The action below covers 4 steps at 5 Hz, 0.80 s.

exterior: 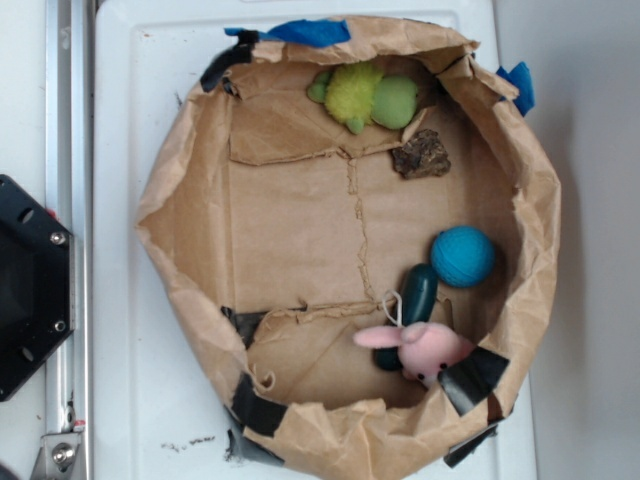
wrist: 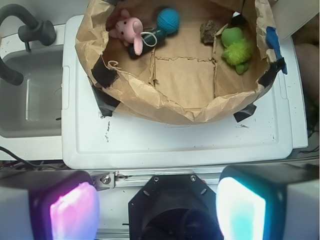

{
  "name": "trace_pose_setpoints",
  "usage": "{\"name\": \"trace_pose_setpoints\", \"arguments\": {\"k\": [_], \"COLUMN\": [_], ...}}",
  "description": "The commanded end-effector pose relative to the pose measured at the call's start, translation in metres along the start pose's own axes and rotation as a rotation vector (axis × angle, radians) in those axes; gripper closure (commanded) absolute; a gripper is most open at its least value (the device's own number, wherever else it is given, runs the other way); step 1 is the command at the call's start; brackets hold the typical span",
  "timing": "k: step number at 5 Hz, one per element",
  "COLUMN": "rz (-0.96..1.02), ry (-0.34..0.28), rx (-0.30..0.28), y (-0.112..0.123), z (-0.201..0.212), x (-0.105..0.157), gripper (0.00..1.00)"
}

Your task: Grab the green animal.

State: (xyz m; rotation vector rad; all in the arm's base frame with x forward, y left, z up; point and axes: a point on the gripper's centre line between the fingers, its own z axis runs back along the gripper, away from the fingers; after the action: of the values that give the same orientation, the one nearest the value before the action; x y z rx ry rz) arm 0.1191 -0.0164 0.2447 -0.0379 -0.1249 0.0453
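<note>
The tool (wrist: 157, 207) is hanging wide apart near the camera, well short of the paper-lined basket (wrist: 150, 100) sitting on the white surface (wrist: 175, 145). Farther in, at the basket's far right, the green animal (wrist: 235, 47) is lying beside a brown chunk (wrist: 208, 31). It is looking soft and light; pinching its fuzzy middle is likely working best

Both views bright, even overhead light, soft shadows inside paper bowl (exterior: 190, 200). Exterior slightly soft. Wrist: near finger pads (wrist: 75, 210) blurred, glowing pink/cyan.
</note>
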Motion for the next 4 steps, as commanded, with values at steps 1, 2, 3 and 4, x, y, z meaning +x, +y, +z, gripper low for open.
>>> {"name": "trace_pose_setpoints", "arguments": {"k": [1, 2, 3, 4], "rz": [0.0, 0.034, 0.043, -0.006], "ry": [0.0, -0.043, -0.073, -0.085], "rx": [0.0, 0.017, 0.044, 0.056], "y": [0.0, -0.004, -0.003, -0.004], "z": [0.0, -0.009, -0.02, -0.033], "x": [0.0, 0.021, 0.037, 0.049], "gripper": [0.0, 0.0, 0.0, 0.0]}}
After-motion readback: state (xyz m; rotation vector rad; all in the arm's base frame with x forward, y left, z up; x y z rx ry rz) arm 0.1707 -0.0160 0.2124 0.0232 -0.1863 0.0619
